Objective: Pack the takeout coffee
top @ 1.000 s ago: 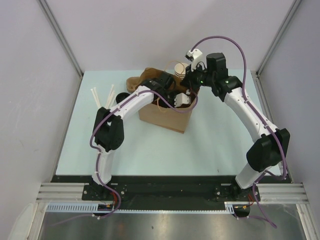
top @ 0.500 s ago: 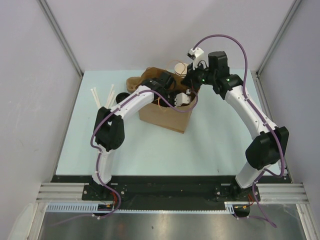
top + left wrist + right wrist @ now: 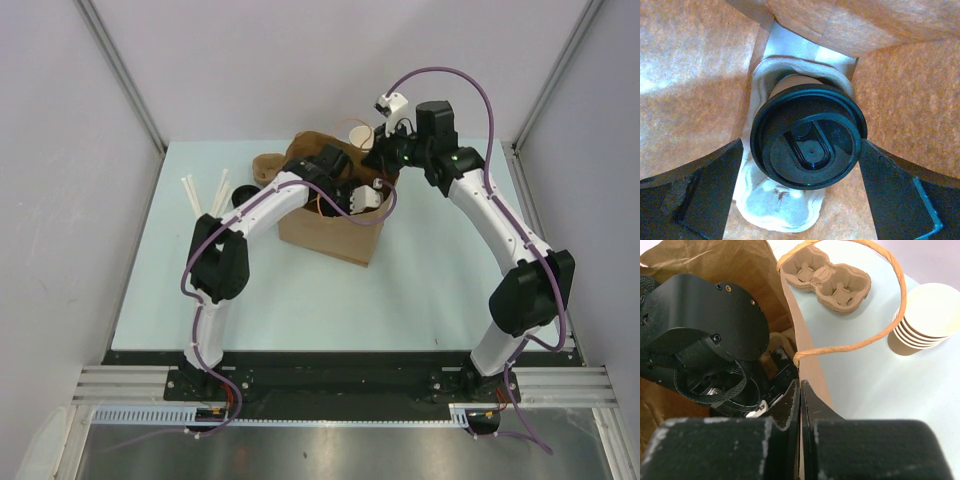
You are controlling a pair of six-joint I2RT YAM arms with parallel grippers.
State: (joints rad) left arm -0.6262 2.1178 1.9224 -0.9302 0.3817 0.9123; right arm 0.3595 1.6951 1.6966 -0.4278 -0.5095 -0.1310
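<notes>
The takeout coffee [image 3: 807,142] sits lid-up in a pulp tray [image 3: 777,210] at the bottom of the paper bag [image 3: 690,75]. The left gripper [image 3: 800,145] straddles it, released. Best lift straight up, clear of the walls, while the right gripper [image 3: 800,395] pinches the rim.

Getting soft, even light from overhead on the table [image 3: 300,300], throwing only faint shadows beside the arms [image 3: 215,270]. Catching a dull sheen off the metal strip [image 3: 330,455] at the bottom edge. Going dim and orange inside the bag [image 3: 920,100], brightening to a hot patch on the left wall. Picking out crisp little glints along the coffee [image 3: 810,145] lid. Losing focus on the near fingers [image 3: 705,195]. Blowing out slightly on the cups [image 3: 932,310].
</notes>
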